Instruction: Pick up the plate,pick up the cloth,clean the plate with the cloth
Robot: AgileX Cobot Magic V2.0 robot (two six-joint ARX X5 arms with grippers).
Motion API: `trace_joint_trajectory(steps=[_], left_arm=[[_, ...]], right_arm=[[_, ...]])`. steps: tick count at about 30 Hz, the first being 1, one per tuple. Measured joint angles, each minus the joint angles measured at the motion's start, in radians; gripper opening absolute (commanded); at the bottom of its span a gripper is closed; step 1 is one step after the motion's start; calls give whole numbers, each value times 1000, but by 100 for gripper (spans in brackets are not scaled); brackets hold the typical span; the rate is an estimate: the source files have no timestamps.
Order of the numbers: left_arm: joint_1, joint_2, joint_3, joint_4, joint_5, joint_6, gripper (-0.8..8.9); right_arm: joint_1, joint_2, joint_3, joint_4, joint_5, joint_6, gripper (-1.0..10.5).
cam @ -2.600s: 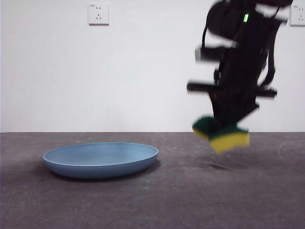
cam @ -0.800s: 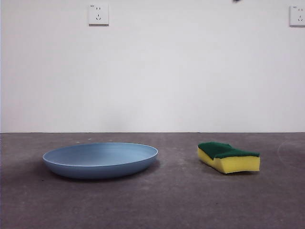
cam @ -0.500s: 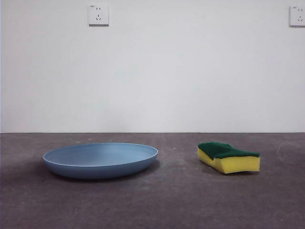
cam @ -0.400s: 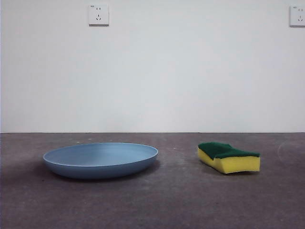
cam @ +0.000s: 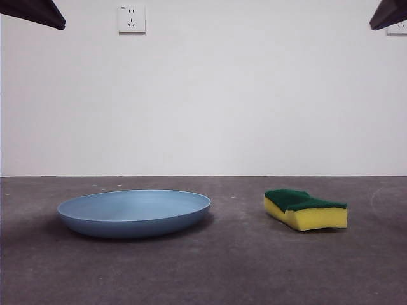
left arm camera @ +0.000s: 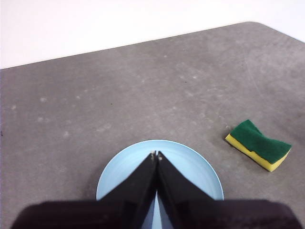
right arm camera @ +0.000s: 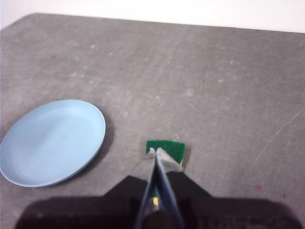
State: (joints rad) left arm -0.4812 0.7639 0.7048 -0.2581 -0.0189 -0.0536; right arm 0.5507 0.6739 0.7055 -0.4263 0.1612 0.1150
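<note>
Both tools reappeared at top corners; plate [cam: 134, 213], cloth [cam: 306, 210] unmoved.

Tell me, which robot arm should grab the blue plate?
Probably the left. Its gripper hangs nearer the plate, fingers shut, while the right gripper hangs nearer the sponge.

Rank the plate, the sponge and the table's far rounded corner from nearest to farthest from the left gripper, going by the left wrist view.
1. The plate: below and ahead of the left gripper, whose shut jaws hang high up.
2. The sponge: on the table off to one side of the plate, apart from it.
3. The table's far rounded corner: beyond the sponge, by the white wall.
</note>
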Motion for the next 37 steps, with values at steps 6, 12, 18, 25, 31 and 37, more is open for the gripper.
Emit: trace_joint_trajectory(steps=[6, 12, 18, 25, 31, 37], left_arm=[[0, 3, 0, -66, -10, -10, -3], [0, 5, 0, -71, -5, -10, -3], [-6, -6, 0, -87, -9, -9, -3], [70, -120, -10, -69, 3, 95, -3], [221, -309, -169, 16, 68, 114, -3], [328, -529, -384, 50, 109, 114, -3]], right_arm=[[0, -1, 0, -2, -1, 32, 2], [0, -1, 0, -2, 0, 36, 2], [0, -1, 0, -3, 0, 36, 2], [0, -1, 0, -3, 0, 39, 2], [0, -1, 0, -3, 0, 39, 2], [0, -1, 0, -4, 0, 39, 2]])
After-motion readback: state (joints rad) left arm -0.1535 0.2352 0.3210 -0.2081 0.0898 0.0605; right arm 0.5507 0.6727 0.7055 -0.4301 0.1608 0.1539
